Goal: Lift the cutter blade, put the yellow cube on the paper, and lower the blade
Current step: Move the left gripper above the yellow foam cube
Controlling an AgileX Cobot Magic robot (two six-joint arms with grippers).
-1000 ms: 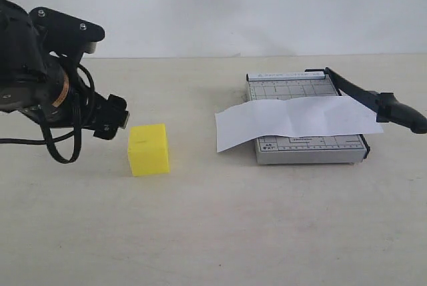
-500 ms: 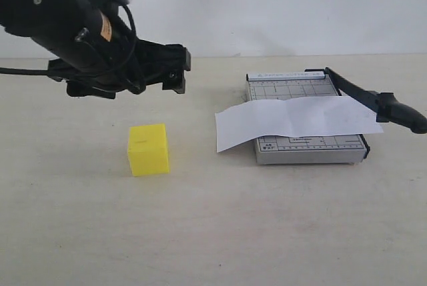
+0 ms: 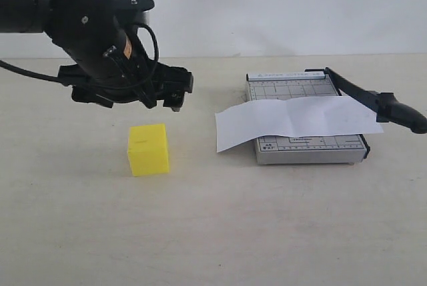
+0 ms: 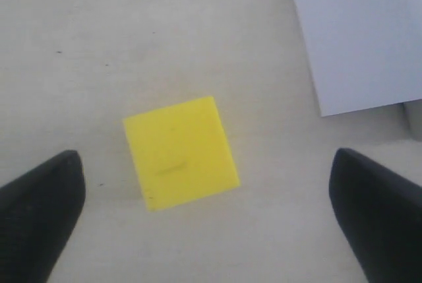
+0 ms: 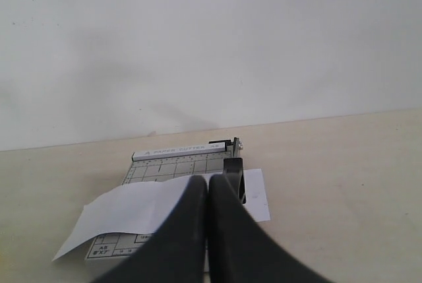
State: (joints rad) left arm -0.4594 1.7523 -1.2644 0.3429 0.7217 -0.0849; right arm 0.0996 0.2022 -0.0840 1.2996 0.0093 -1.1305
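Your L gripper [image 3: 179, 93] hangs over the table [image 3: 213, 233], jaws spread wide, nothing in them. The yellow cube [image 3: 148, 149] sits on the table just below it, a bit nearer to the camera; the L wrist cam sees it betw the fingers [image 4: 39, 210], untouched. Your R gripper [image 5: 209, 194] is pinched tight, empty. On the right, the paper [image 3: 293, 119] lies across the grey trimmer base [image 3: 313, 145], its left end overhanging. The cutter blade [image 3: 373, 99] runs along the base's right edge, over the paper.

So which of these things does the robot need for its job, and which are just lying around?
For the job:
yellow cube
paper
cutter blade
grey trimmer base
left gripper, open above the cube

Just there:
table
white wall
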